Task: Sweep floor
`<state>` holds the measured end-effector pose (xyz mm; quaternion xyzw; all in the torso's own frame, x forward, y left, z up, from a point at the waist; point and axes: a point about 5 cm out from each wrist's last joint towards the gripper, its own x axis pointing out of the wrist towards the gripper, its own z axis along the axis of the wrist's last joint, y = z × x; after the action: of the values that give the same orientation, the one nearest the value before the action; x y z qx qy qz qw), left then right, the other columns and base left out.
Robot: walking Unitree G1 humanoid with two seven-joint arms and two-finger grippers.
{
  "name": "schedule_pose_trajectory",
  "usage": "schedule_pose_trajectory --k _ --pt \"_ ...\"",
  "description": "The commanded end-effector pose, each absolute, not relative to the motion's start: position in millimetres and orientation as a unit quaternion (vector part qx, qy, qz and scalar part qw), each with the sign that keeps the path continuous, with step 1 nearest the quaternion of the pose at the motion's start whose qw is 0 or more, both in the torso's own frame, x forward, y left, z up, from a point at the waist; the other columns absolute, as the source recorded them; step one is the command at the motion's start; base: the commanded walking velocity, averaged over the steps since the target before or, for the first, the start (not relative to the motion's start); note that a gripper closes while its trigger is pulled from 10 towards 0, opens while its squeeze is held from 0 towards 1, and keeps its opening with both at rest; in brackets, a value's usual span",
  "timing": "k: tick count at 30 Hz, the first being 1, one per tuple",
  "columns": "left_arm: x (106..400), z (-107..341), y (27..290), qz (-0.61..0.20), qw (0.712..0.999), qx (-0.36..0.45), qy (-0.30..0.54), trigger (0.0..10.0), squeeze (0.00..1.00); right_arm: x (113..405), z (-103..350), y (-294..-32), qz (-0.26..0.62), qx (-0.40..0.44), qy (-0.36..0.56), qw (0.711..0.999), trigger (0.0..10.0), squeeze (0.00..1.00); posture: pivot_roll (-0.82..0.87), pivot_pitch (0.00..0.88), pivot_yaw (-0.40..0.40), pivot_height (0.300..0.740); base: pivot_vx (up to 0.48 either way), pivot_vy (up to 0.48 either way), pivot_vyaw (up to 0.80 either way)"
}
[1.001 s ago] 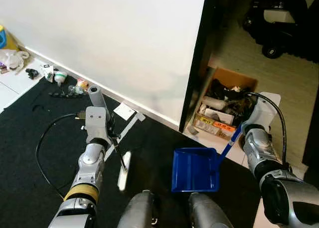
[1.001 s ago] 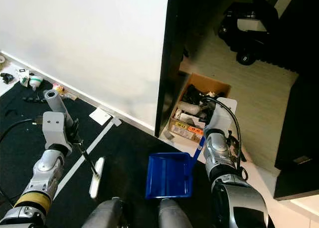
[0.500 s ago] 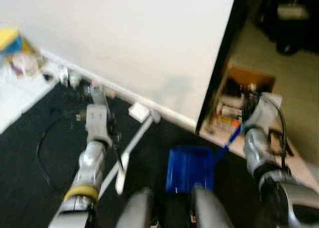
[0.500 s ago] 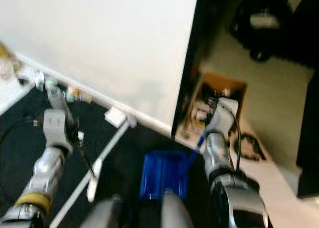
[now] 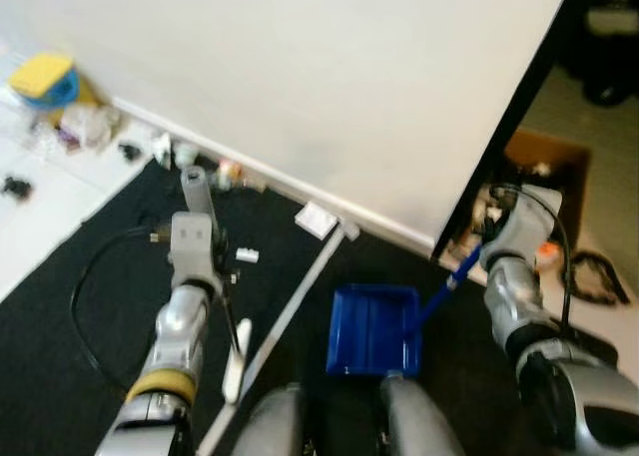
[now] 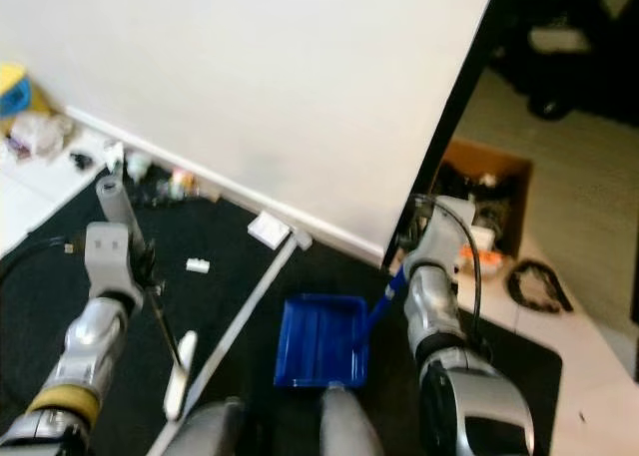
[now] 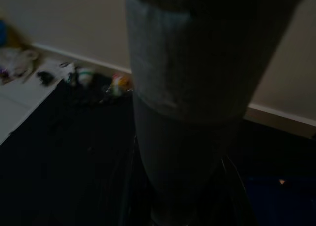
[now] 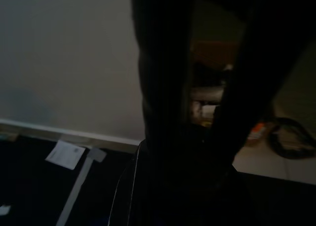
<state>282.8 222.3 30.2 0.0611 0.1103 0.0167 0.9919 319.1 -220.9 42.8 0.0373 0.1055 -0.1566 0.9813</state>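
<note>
Blue plastic marks the dustpan (image 5: 373, 328), which sits flat on the black mat (image 5: 60, 356) just ahead of the robot's feet, its handle (image 5: 446, 280) rising toward the right gripper (image 6: 399, 266), which is clenched on that handle. The left gripper (image 5: 222, 276) is clenched on the brush (image 5: 235, 344), a thin dark stem ending in a pale head that hangs low over the mat, beside a grey tape line (image 5: 290, 316). A small white scrap (image 5: 247, 256) lies on the mat near the left arm, and more litter (image 5: 200, 167) is bunched along the white wall's (image 5: 329, 67) skirting. A cardboard box (image 5: 539, 167) of clutter stands past the doorway, behind the right arm.

Judging by this, the step in hand is turning and stepping into place by the scrap, with brush and pan held still. To sweep well, the brush head should be lowered until it touches the mat on the far side of the scrap, then drawn in short strokes toward the pan's open lip. The pan's front edge should stay pressed flat so nothing slides beneath. The black cable (image 5: 85, 286) looping by the left arm could snag the stroke.
</note>
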Motion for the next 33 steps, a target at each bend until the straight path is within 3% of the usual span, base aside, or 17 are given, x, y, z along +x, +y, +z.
schedule_pose_trajectory --k 1,19,33 --pt "282.4 32.4 226.0 0.016 0.992 0.071 0.106 10.0 0.00 319.2 42.7 -219.8 -0.159 0.041 0.105 0.981 10.0 0.00 0.05 0.077 -0.011 0.740 0.000 0.480 -0.80" --pt "282.9 32.8 228.1 0.014 0.991 0.075 0.108 10.0 0.00 318.5 42.4 -221.6 -0.165 0.043 0.105 0.980 10.0 0.00 0.05 0.070 -0.004 0.740 0.000 0.480 -0.80" --pt "283.7 33.6 228.5 0.009 0.991 0.078 0.108 10.0 0.00 315.6 41.6 -223.7 -0.171 0.042 0.097 0.980 10.0 0.00 0.05 0.059 0.002 0.740 0.000 0.480 0.00"
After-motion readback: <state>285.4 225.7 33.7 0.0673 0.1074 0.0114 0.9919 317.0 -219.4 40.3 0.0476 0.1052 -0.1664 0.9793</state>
